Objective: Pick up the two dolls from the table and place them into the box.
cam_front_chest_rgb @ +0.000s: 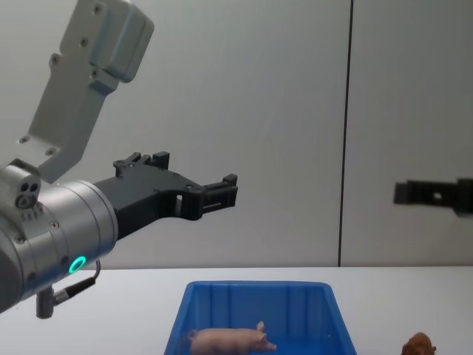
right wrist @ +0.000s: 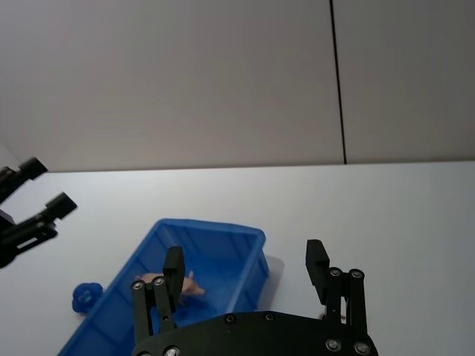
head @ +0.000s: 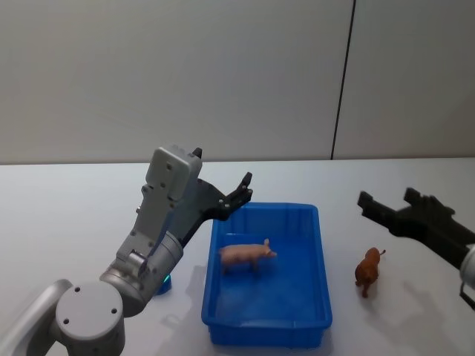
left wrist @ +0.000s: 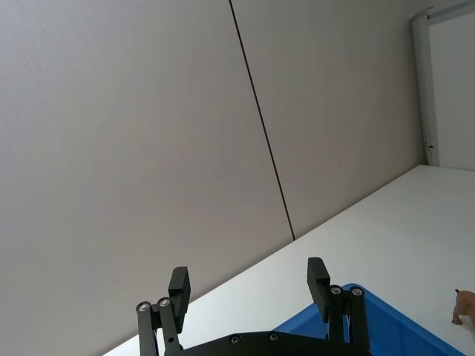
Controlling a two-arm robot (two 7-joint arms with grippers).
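Currently, pig [head: 247, 256]: stands upright on the floor of the box, about mid-way along it and toward its left wall, snout pointing to the robot's right; nothing touches it.
Brown doll [head: 367, 271]: on the table, to the right of the box, near it but apart from its wall; it seems to be on its feet.
Box [head: 266, 208]: blue, long side running away from the robot, sitting on the table before the robot; the pig is the one thing inside.
Table [head: 67, 215]: white and flat, reaching back to the wall.
Right gripper [head: 387, 199]: held in the air to the right of the box, above the table and nearer the robot than the brown doll, well clear of it — jaws spread wide, nothing between them.
Left gripper [left wrist: 249, 276]: raised over the far left corner of the box, pointing forward and to the right — jaws wide apart too, with nothing in them.
Blue item [head: 165, 283]: small, on the table just left of the box, under the left arm; what it is I cannot tell.
Wall [head: 223, 74]: plain grey panels with one dark upright seam.
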